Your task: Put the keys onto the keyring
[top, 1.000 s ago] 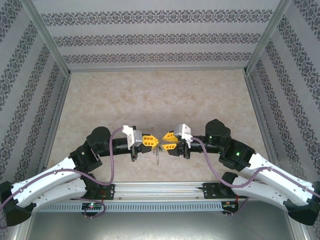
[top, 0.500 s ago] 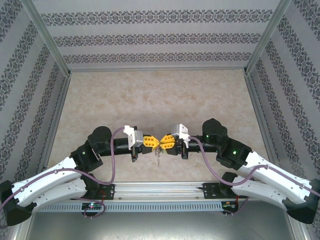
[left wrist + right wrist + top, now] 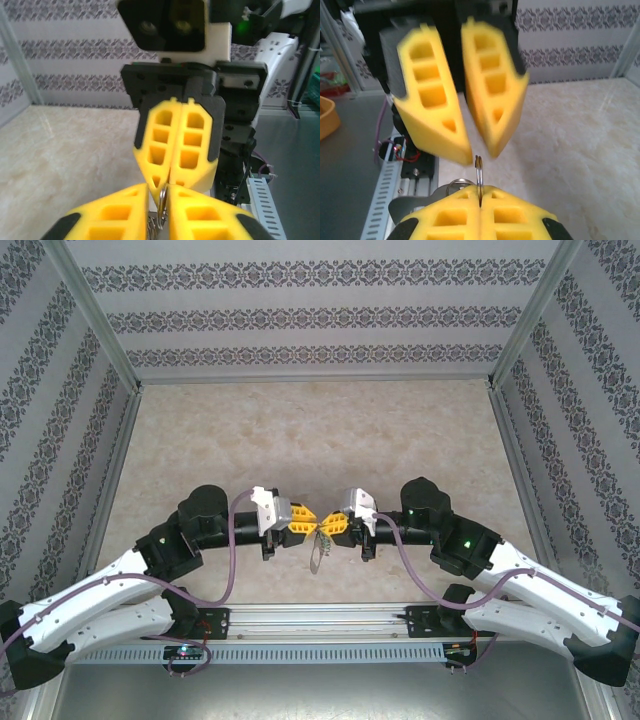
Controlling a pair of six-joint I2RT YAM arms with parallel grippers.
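Fingers (image 3: 437, 112) of the left gripper (image 3: 303, 521) are seen slightly apart, a narrow gap left between their tips, so nothing is clamped by them. Just below and between those tips a thin wire loop of the keyring (image 3: 478, 171) is held upright, with its lower part dangling under the two meeting grippers above the near part of the table (image 3: 300, 430). To the right, the fingers (image 3: 192, 150) of the right gripper (image 3: 331, 525) are pressed together on that loop, so the keyring is carried by this side alone. The step in hand is judged to be a transfer of the ring from the left grip to the right, made in mid-air as part of the threading. For the next move, the left gripper would need to be drawn clear without the loop being knocked, and the right grip kept firm, since so thin a wire could easily be twisted or dropped. By count: two grippers, one keyring, with a second wire loop seen beside the gripped one; the green-headed key cannot be made out with certainty
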